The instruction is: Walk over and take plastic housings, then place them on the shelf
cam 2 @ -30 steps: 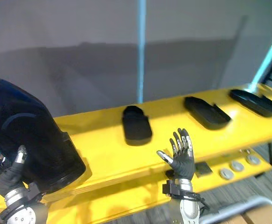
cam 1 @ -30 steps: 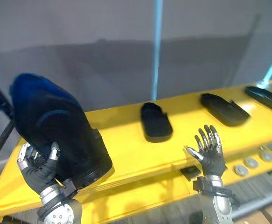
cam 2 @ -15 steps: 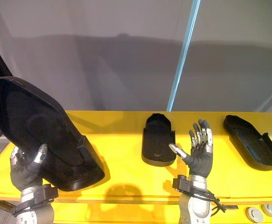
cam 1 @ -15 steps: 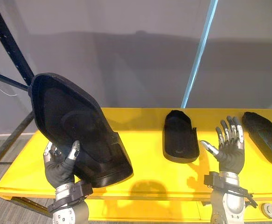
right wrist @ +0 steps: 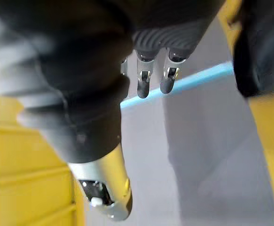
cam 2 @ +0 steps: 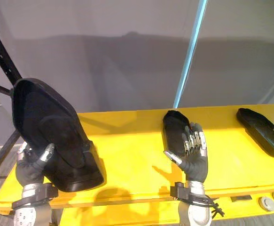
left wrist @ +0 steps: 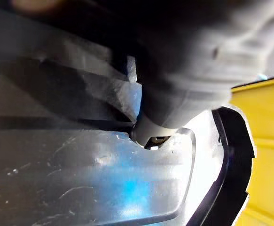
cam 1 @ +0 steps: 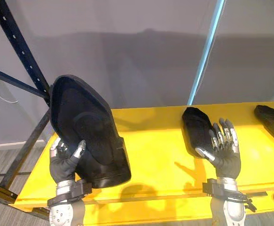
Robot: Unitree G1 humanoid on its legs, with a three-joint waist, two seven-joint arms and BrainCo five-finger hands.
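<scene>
You are working at the yellow shelf, so be tipping the large black housing down onto the bare stretch at its left end, well apart from the smaller housing lying mid-shelf. The large one is standing tilted, hollow side facing you, its lower end at the surface; whether it is touching, I cannot tell. Your left hand is gripping its lower rim, thumb and fingers curled round it, so be laying it flat before loosening. Your right hand is hovering spread and empty before the smaller housing.
</scene>
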